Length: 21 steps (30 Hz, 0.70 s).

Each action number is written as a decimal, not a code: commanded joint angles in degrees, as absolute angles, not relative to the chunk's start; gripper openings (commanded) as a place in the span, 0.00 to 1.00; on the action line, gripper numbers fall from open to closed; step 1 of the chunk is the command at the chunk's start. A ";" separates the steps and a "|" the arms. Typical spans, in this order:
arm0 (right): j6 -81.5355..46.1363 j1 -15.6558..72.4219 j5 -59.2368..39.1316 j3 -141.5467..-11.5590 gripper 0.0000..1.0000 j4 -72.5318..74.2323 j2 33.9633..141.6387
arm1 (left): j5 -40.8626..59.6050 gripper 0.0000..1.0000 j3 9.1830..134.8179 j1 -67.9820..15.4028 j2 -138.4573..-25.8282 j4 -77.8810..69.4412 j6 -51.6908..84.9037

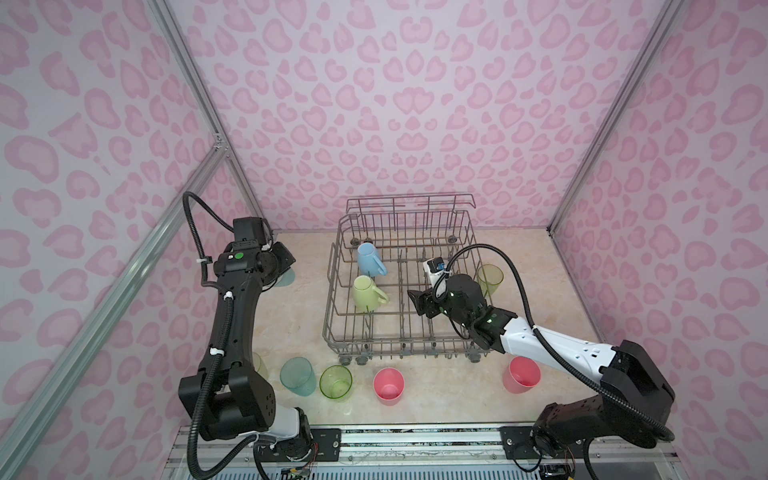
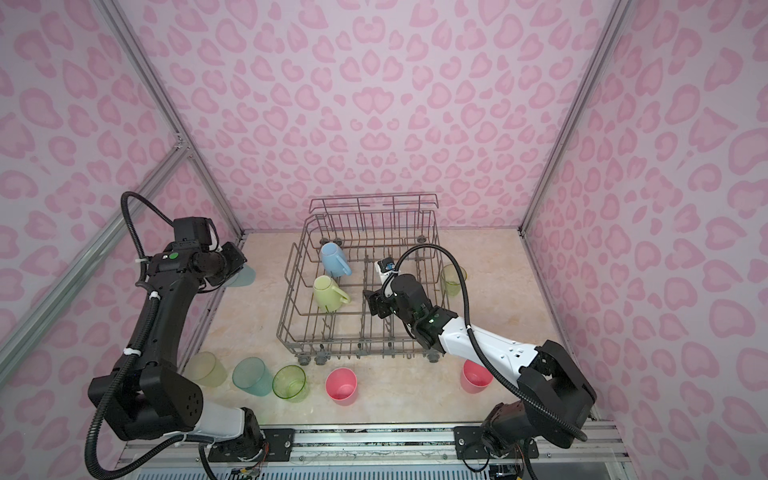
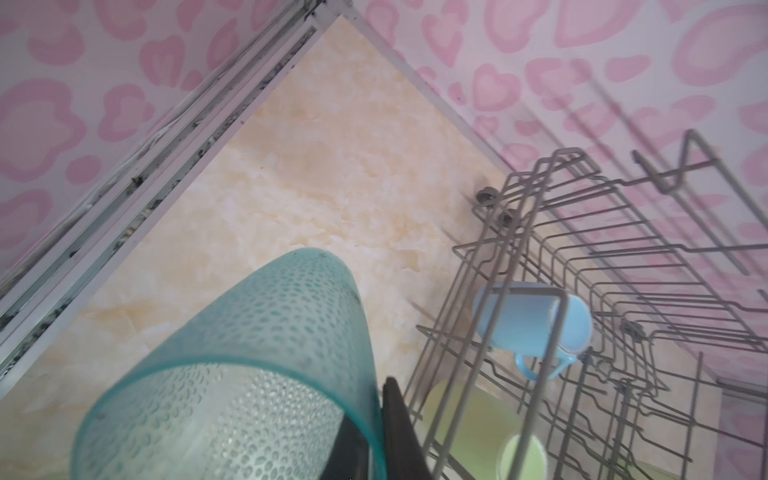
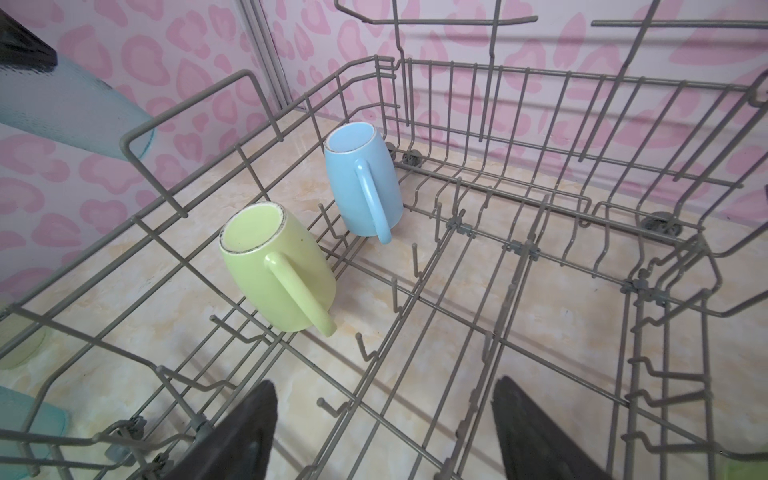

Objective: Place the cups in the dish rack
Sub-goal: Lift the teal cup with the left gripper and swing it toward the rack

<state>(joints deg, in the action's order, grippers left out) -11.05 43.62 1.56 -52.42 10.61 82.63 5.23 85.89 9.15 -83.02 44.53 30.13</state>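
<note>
Left of the dish rack (image 1: 409, 226) in both top views, the left gripper (image 3: 370, 432) is clamped on the rim of a teal cup (image 3: 249, 353), while the right gripper (image 4: 386, 386) hangs wide open and empty over the rack's middle, right of the upturned light-blue mug (image 1: 370, 259) and pale-yellow mug (image 1: 368, 293) inside it.

pink heart-print walls (image 1: 415, 104), beige marble-look tabletop (image 1: 291, 324)
</note>
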 commanded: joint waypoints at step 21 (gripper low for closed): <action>-51.36 33.37 -13.81 -65.78 0.91 11.87 87.97 | 38.81 0.03 77.48 -6.89 -75.45 9.23 34.72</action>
